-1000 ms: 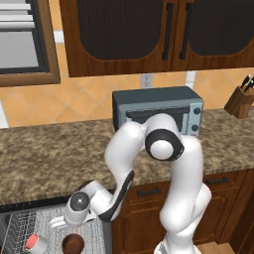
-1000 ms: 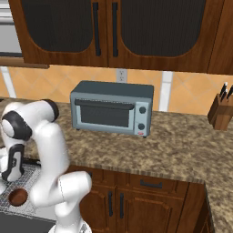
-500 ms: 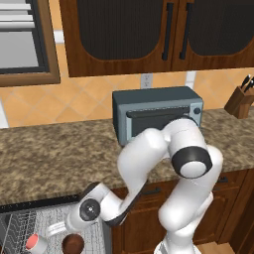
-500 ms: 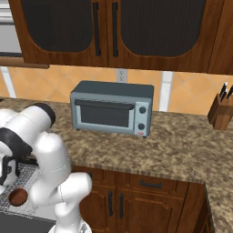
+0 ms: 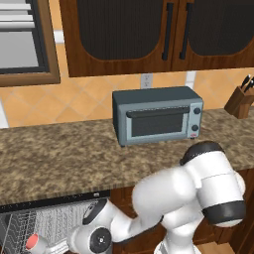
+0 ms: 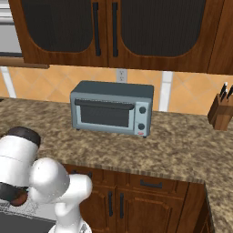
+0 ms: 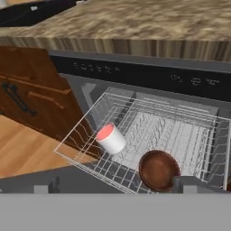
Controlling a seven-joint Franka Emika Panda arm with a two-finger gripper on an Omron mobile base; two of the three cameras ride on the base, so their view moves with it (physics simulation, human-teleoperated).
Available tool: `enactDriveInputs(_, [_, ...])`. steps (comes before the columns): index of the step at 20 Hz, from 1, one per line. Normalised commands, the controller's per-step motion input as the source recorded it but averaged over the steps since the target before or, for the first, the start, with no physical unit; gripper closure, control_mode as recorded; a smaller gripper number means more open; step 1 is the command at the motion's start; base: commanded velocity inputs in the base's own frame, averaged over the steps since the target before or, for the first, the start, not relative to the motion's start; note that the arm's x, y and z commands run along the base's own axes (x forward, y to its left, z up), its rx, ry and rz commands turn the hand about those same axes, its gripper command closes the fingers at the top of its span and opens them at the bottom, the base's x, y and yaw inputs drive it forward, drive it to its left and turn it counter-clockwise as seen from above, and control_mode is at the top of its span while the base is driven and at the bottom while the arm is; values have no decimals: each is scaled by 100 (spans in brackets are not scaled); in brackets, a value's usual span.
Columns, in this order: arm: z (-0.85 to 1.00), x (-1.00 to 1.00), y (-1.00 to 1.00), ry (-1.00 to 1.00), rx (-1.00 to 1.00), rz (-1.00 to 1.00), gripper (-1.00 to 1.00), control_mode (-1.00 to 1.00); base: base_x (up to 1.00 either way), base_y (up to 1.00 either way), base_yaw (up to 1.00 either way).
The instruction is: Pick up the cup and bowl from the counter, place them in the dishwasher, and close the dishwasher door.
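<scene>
Cup (image 7: 110, 138) lies tipped and bowl (image 7: 159, 169) sits in the dishwasher rack (image 7: 180, 131), so only the door's left; can't tell if my hand's open.

dark wood cabinets (image 6: 136, 27) | orange tiled wall (image 5: 74, 94) | wooden floor (image 7: 22, 144)

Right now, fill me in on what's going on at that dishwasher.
The arm is reaching low beside the open dishwasher. Its white wire rack is pulled out, with the cup lying on its side in it and the bowl sitting near the rack's front edge. Both are off the counter, and the gripper is holding neither, its fingertips spread wide. The dishwasher door is not closed yet; that step remains.
</scene>
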Motion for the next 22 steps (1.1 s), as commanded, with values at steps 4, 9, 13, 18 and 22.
enactDriveInputs(4, [0,-73,0,-17,0,0,-100,-100,0,0,0])
enactDriveInputs(9, [41,-88,5,-29,-2,0,-100,-100,0,0,0])
enactDriveInputs(13, [71,-78,44,-23,-12,-9,-100,-100,0,0,0])
enactDriveInputs(18, [26,-67,66,-1,-23,-27,-100,-100,0,0,0])
enactDriveInputs(22, [-13,-17,34,-1,-8,-27,-100,-100,0,0,0])
